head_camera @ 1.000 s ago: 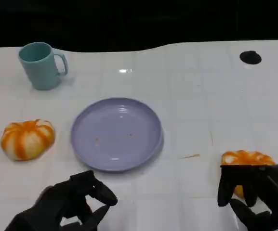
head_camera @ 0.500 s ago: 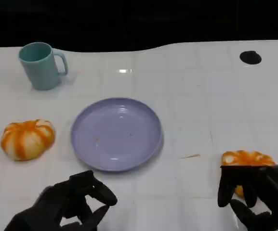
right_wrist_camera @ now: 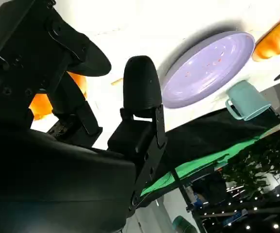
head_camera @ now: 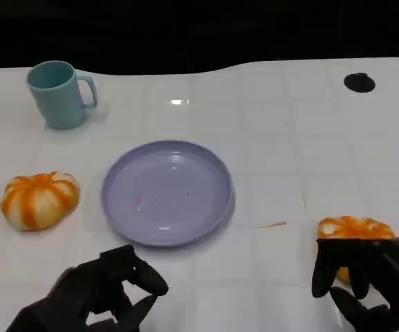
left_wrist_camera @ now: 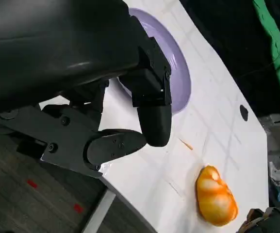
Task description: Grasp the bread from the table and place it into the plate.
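Two orange-and-white breads lie on the white table. One bread (head_camera: 40,200) sits at the left of the lavender plate (head_camera: 168,192). The other bread (head_camera: 355,228) lies at the right, and its near side is hidden behind my right hand (head_camera: 368,283). That hand hovers at the bread's near edge with its fingers nearly closed; the bread (right_wrist_camera: 42,104) shows between them and is not gripped. The plate (right_wrist_camera: 207,68) is empty. My left hand (head_camera: 99,294) hangs near the front edge, below the plate, fingers loosely bent and holding nothing. From the left wrist, the right bread (left_wrist_camera: 216,201) lies past the plate (left_wrist_camera: 178,82).
A teal mug (head_camera: 61,93) stands at the back left, handle toward the right. A small black round spot (head_camera: 359,82) marks the table at the back right. A thin orange crumb (head_camera: 274,224) lies between plate and right bread. The table's far edge meets darkness.
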Action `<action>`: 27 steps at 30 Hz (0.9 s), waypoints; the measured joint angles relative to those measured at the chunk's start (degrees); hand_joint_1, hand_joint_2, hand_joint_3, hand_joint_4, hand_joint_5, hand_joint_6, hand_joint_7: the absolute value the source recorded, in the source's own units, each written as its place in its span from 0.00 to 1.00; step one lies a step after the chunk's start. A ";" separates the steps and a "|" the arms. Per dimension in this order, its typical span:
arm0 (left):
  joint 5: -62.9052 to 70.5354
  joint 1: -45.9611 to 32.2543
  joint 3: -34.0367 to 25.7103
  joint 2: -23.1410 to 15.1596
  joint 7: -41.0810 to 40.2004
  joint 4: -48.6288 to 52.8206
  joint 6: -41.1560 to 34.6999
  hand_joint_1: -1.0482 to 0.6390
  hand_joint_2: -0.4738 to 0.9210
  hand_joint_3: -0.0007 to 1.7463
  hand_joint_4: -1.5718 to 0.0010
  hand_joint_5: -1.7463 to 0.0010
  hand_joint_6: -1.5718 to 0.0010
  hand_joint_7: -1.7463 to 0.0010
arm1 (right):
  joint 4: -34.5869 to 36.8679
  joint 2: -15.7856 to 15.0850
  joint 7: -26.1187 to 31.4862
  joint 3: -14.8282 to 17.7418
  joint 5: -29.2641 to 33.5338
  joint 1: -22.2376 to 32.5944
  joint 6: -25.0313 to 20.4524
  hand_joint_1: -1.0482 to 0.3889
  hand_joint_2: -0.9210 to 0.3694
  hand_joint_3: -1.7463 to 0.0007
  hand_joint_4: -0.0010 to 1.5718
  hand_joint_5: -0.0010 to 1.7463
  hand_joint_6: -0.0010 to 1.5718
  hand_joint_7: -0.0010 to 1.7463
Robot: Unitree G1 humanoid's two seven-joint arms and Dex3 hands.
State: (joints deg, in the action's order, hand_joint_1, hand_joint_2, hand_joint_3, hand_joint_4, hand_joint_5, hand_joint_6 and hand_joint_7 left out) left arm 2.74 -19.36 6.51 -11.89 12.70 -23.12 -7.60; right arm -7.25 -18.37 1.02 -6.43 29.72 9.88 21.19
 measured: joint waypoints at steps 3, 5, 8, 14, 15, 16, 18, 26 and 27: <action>0.01 0.00 0.00 0.00 0.00 0.00 0.00 0.48 0.93 0.35 0.60 0.00 0.59 0.29 | -0.77 0.00 -0.54 0.13 -0.25 0.00 -0.95 0.75 0.57 0.23 0.57 0.96 0.59 0.63; 0.04 -0.02 0.01 0.00 0.00 0.00 0.00 0.48 0.93 0.35 0.60 0.00 0.59 0.29 | -1.33 0.00 -0.99 0.21 -0.27 0.00 -1.94 0.75 0.56 0.27 0.57 0.94 0.60 0.58; 0.04 -0.05 0.01 0.00 0.00 -0.02 -0.05 0.48 0.93 0.35 0.60 0.00 0.60 0.29 | -3.20 0.00 -1.56 0.47 -0.05 0.01 -3.76 0.70 0.53 0.37 0.57 0.81 0.64 0.42; 0.02 -0.11 0.02 -0.02 0.02 -0.04 -0.18 0.48 0.93 0.35 0.60 0.00 0.59 0.28 | -8.68 -0.82 -2.96 1.16 6.14 0.10 -10.03 0.61 0.42 0.54 0.56 0.64 0.66 0.21; 0.00 -0.11 0.02 -0.02 0.03 -0.04 -0.18 0.48 0.93 0.35 0.60 0.00 0.59 0.28 | -9.42 -1.08 -3.37 1.16 7.05 0.12 -10.94 0.59 0.40 0.58 0.53 0.61 0.65 0.18; -0.05 -0.11 0.02 -0.02 0.08 -0.04 -0.18 0.47 0.93 0.35 0.60 0.00 0.59 0.28 | -10.08 -1.35 -3.91 1.15 7.98 0.12 -11.79 0.59 0.37 0.63 0.51 0.58 0.63 0.14; -0.09 -0.12 0.02 -0.01 0.31 -0.04 -0.19 0.47 0.93 0.35 0.61 0.00 0.59 0.28 | -11.45 -1.97 -5.42 1.14 10.28 0.13 -13.82 0.56 0.30 0.74 0.46 0.49 0.59 0.07; -0.12 -0.13 0.02 0.00 0.33 -0.07 -0.49 0.47 0.93 0.35 0.60 0.00 0.60 0.28 | -18.20 -4.51 -12.98 1.15 18.10 0.12 -21.05 0.49 0.16 0.94 0.27 0.20 0.41 0.00; -0.12 -0.12 0.03 0.00 0.33 -0.07 -0.53 0.47 0.93 0.35 0.60 0.00 0.59 0.28 | -18.78 -4.81 -13.50 1.15 18.84 0.11 -21.45 0.47 0.15 0.95 0.24 0.19 0.38 0.00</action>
State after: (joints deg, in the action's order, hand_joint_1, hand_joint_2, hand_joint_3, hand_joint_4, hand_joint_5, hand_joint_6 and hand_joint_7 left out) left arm 2.62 -19.48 6.54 -11.89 13.04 -23.19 -8.13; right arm -26.04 -23.18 -12.48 -5.28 48.55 9.99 -0.26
